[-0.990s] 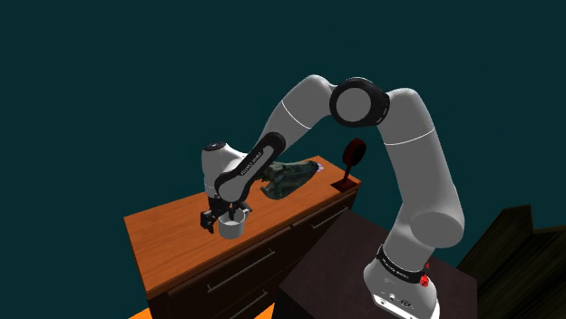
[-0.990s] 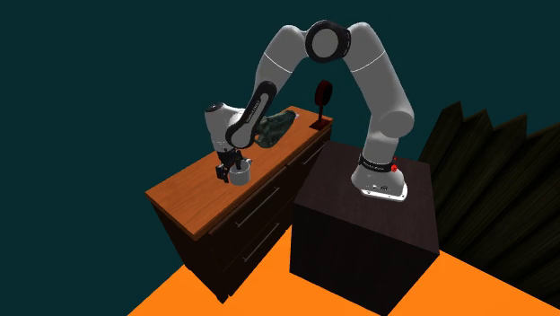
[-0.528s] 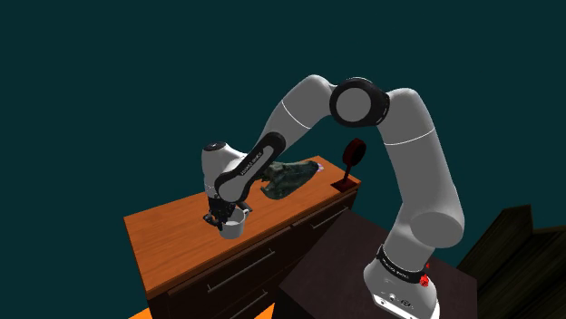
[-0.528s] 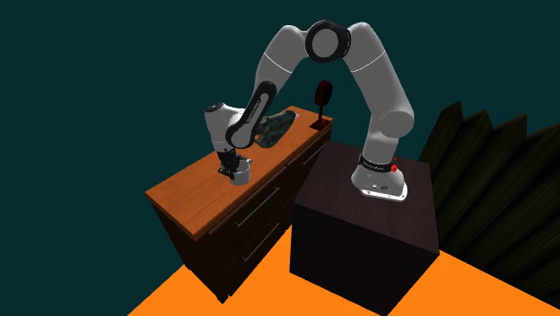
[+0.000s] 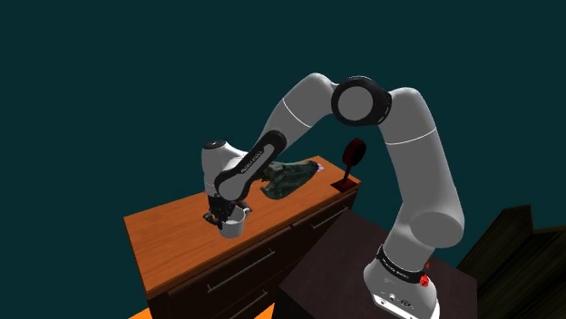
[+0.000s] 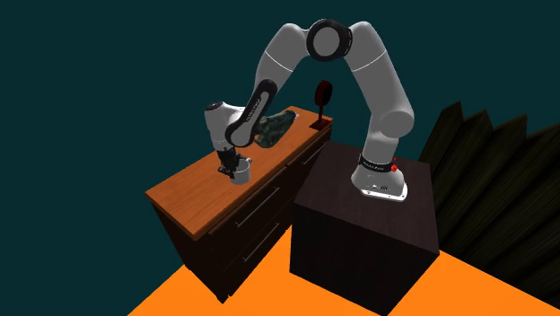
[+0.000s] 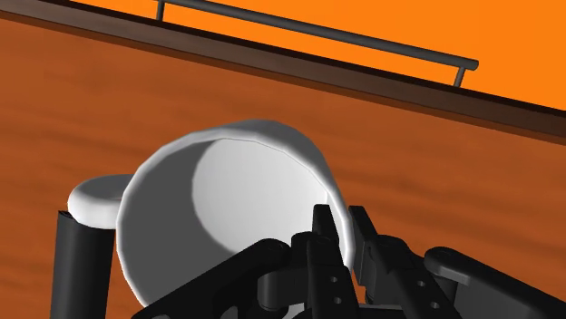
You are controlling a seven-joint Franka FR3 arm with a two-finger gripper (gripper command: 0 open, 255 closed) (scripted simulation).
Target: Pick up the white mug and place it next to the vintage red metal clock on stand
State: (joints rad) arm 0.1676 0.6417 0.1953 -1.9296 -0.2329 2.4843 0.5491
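Pinching the round-rimmed white mug [image 7: 227,195], the black claw [image 7: 342,228] overhangs the wood-grained top [image 7: 472,181].

A brown wooden dresser [image 5: 168,228] stands on an orange floor [image 6: 224,301]. On top sit a white mug [image 5: 234,227], a dark mottled lump [image 5: 288,178] and a red clock [image 5: 353,154].

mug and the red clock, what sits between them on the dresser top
A dark green lumpy object lies between the mug and the clock, clearest in the shoulder view.
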